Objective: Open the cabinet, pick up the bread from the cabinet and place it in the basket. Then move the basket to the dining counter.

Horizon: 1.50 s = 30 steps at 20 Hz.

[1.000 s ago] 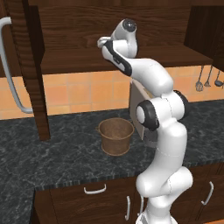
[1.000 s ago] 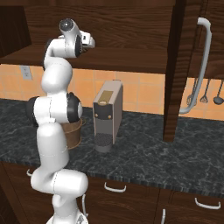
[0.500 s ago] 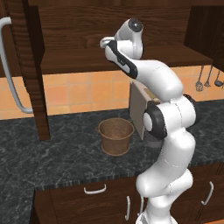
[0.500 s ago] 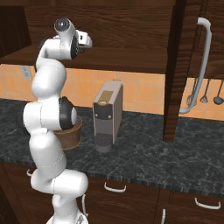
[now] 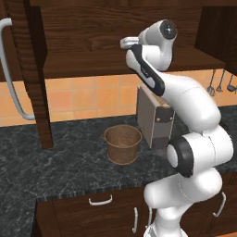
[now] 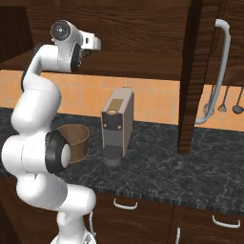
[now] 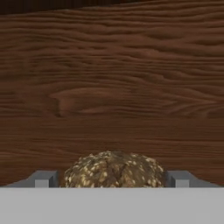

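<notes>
- Two cabinet [image 5: 92,41] doors are standing wide open: the left door [image 5: 28,69] with its long silver bar handle [image 5: 11,74] in the left base view, the right door [image 6: 193,71] with its handle [image 6: 217,71] in the right base view.
- The arm is reaching up, its hand sitting at the cabinet shelf [image 6: 138,64], wrist bent toward the back panel [image 7: 112,78].
- The gripper [image 7: 112,180] is pointing at the wood-grain back panel in the hand view.
- The bread [image 7: 114,169], a round seeded loaf, is sitting between the two finger tips [image 7: 42,179], low in the hand view, inside the cabinet.
- Jaws are spread to either side of the loaf; each tip looks just beside it, but I cannot tell whether they are touching or pinching it.
- The basket [image 5: 122,143] is standing upright on the black speckled worktop [image 5: 55,166], below the shelf, nothing showing inside it.
- The coffee machine [image 6: 116,126] is standing just beside the basket, on its right as the robot faces it, taller than the basket.
- In the left base view the arm is partly covering the coffee machine; in the right base view it is covering part of the basket.
- Utensils [image 6: 224,102] are hanging on the orange tiled wall [image 5: 97,97], off to the right past the open door.
- Low cabinets with short silver handles [image 5: 100,200] are running under the worktop.
</notes>
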### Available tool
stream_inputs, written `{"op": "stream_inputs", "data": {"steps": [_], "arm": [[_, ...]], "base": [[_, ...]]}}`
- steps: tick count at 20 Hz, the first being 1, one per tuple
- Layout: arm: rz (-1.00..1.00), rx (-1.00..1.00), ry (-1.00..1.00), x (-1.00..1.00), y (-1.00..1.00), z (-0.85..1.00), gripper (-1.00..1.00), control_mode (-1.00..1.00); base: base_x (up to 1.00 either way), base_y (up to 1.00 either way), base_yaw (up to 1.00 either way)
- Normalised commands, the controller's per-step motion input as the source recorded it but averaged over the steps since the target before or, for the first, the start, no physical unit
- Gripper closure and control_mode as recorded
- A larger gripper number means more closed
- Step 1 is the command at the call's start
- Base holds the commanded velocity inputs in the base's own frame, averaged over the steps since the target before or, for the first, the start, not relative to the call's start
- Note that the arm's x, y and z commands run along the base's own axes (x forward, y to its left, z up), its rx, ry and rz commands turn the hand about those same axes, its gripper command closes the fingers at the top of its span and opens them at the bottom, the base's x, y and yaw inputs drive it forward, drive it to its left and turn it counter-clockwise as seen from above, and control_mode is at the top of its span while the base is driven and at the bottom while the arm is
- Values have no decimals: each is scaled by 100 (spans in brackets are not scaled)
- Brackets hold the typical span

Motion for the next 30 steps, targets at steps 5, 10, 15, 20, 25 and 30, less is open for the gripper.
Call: {"op": "stream_inputs", "data": {"steps": [5,10,15,20,25,30], "arm": [[-10,1,0,-100,-8,7,100,-100],[-11,0,4,-100,0,0,100,-100],[-15,0,10,-100,5,0,100,-100],[-9,0,26,-100,31,-40,100,-100],[0,3,44,-93,54,-70,100,-100],[0,3,23,-6,54,-100,100,-100]], "base": [[0,0,0],[0,0,0],[0,0,0],[0,0,0],[0,0,0],[0,0,0]]}}
